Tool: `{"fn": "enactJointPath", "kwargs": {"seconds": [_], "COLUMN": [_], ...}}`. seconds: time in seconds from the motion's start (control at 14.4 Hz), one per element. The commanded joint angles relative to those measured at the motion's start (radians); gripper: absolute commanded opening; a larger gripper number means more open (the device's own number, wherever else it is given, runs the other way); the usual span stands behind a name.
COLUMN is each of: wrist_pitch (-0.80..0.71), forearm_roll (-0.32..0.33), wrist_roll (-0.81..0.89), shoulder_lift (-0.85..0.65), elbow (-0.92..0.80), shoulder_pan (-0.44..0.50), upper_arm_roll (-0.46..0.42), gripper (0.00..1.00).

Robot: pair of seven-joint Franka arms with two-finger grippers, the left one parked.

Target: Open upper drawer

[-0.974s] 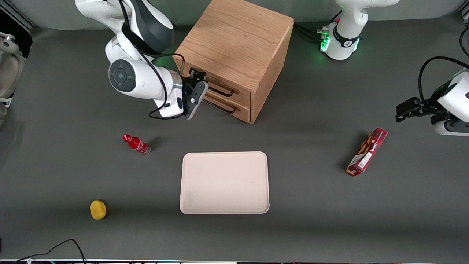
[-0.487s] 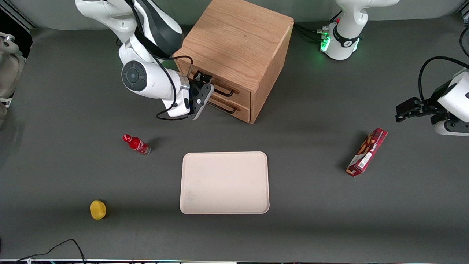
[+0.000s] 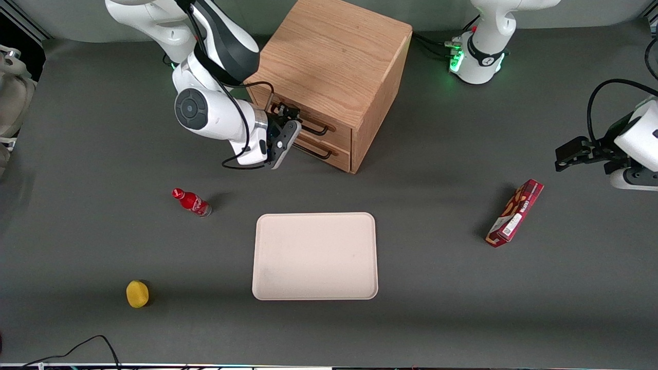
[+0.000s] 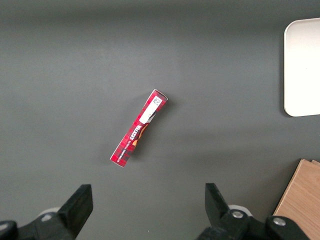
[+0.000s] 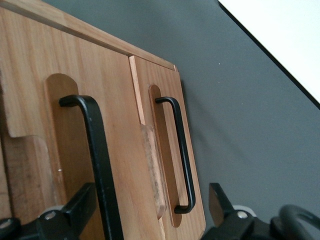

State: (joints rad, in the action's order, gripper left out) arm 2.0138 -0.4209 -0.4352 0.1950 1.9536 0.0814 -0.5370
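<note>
Upper drawer [image 3: 308,122] is sitting shut in the front of the boxy oak cabinet [image 3: 334,61], which is standing at the end of the dark table [image 3: 437,288] farthest from the front camera. Its thin black bar handle [image 5: 97,155] is running across a shallow recess in the drawer face. Directly beneath it, the lower drawer [image 5: 172,150] is lying closed too, carrying a matching black handle [image 5: 182,150].

The gripper [image 3: 284,119] is hanging right in front of the upper drawer at its handle, with the white wrist reaching in from the working arm's end of the table. In the right wrist view the two dark fingers [image 5: 75,207] are standing wide apart, one to each side of the bar, and they are not closing on anything; the bar is passing close by one finger, though I cannot tell whether they are touching.

Nothing is blocking the drawer fronts other than the gripper itself. Nearer to the front camera, a pale tray [image 3: 315,256] is lying flat on the table. A small red bottle [image 3: 192,202] is lying toward the working arm's end, and a yellow round object [image 3: 137,293] is resting nearer the camera still. A red box [image 3: 515,213] is lying toward the parked arm's end, well apart from the cabinet.
</note>
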Motion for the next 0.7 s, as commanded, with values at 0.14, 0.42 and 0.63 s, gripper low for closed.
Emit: {"fn": "enactJointPath", "kwargs": {"seconds": [0.14,0.42,0.63], "wrist_pitch": [0.028,0.026,0.022], "forearm_roll": [0.0,0.051,0.091], "wrist_roll": [-0.028,-0.025,-0.017], "shoulder_lift": [-0.003,0.047,0.109], "elbow": [0.019,-0.033,-0.106], "shoulder_pan": [-0.006,-0.011,-0.011], "upper_arm_roll": [0.0,0.014,0.043], "gripper": [1.0,1.0,1.0]}}
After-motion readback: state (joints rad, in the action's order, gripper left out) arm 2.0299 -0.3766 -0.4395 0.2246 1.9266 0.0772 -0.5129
